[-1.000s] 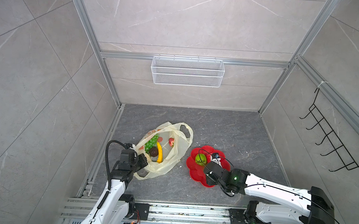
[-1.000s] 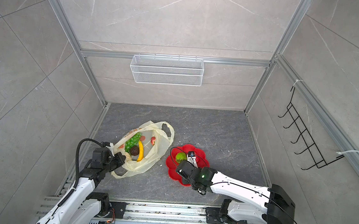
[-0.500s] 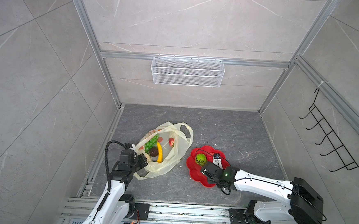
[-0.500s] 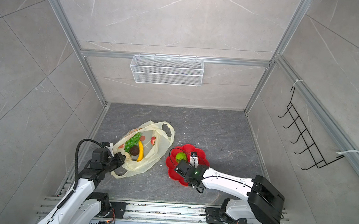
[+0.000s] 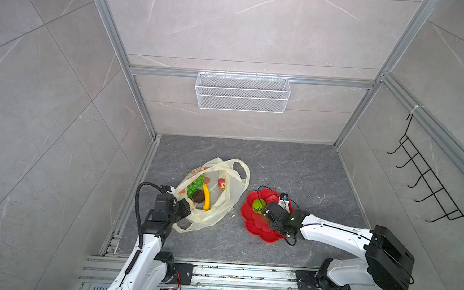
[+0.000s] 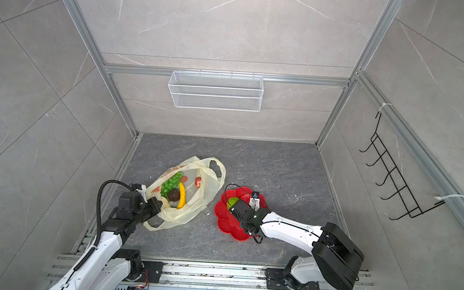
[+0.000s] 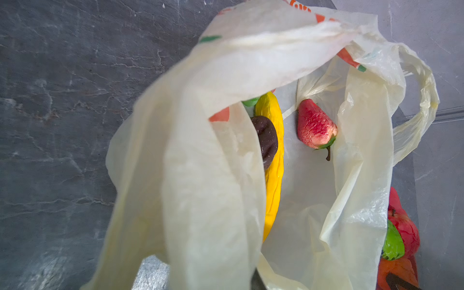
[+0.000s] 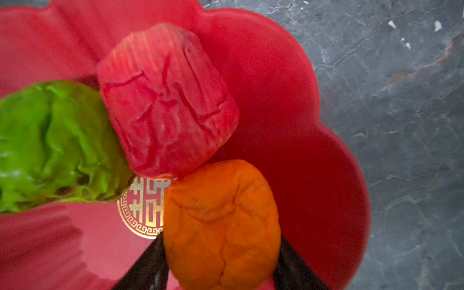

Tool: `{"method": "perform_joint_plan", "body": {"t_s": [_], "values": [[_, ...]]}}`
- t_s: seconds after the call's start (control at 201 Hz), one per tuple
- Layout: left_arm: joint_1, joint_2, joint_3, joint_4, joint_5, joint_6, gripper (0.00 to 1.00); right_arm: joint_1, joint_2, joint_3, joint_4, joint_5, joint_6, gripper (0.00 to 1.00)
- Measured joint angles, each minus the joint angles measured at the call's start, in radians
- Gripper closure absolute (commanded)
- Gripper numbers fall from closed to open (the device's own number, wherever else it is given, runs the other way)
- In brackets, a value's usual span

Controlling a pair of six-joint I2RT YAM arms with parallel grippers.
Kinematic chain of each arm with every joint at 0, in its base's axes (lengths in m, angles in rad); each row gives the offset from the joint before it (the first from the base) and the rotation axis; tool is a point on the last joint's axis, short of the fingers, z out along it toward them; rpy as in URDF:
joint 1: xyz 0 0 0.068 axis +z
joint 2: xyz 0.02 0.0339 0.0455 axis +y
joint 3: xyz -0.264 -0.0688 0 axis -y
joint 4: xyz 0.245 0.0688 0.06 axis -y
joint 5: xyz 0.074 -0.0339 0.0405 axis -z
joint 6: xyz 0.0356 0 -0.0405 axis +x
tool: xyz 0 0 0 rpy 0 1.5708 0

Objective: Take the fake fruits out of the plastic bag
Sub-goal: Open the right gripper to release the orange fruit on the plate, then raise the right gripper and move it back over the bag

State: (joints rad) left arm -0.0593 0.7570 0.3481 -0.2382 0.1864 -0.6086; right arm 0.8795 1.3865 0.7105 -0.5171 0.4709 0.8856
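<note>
- Progress — partial: three fake fruits (image 5: 259, 205) are out and on the red plate (image 5: 250, 227): a green fruit (image 8: 55, 145), a red fruit (image 8: 165, 100) and an orange fruit (image 8: 221, 200).
- Remainder: grape bunch (image 5: 196, 184), banana (image 5: 206, 198), dark brown ball (image 5: 198, 196) and strawberry (image 5: 221, 184) lie inside the plastic bag (image 5: 233, 191).
- Location: in both top views the bag lies open-mouthed on the worktop (image 5: 279, 168), at 9 o'clock of the plate.
- Judgement: at least four pieces are left; the film may hide more.
- Left end effector (image 5: 187, 206): pressed together, pinching the bag's rim at the bag's 8 o'clock edge, apparently keeping the mouth open.
- Right end effector (image 8: 221, 238): low over the plate, jaws part spread, one finger against each side of the orange fruit — a grip, as far as visible. Whether the fruit bears on the plate cannot be told.
</note>
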Motion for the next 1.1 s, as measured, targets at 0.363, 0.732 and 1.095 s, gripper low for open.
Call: {"method": "perform_joint_plan", "body": {"t_s": [0.363, 0.732, 1.095], "values": [[0.0, 0.0, 0.0, 0.0, 0.0, 0.0, 1.0, -0.011, 0.027, 0.0, 0.021, -0.008, -0.023, 0.25], [0.0, 0.0, 0.0, 0.0, 0.0, 0.0, 1.0, -0.011, 0.006, 0.0, 0.014, -0.014, -0.029, 0.07], [0.0, 0.016, 0.0, 0.0, 0.003, 0.0, 0.98, 0.1, -0.177, 0.146, -0.062, 0.042, -0.059, 0.12]]}}
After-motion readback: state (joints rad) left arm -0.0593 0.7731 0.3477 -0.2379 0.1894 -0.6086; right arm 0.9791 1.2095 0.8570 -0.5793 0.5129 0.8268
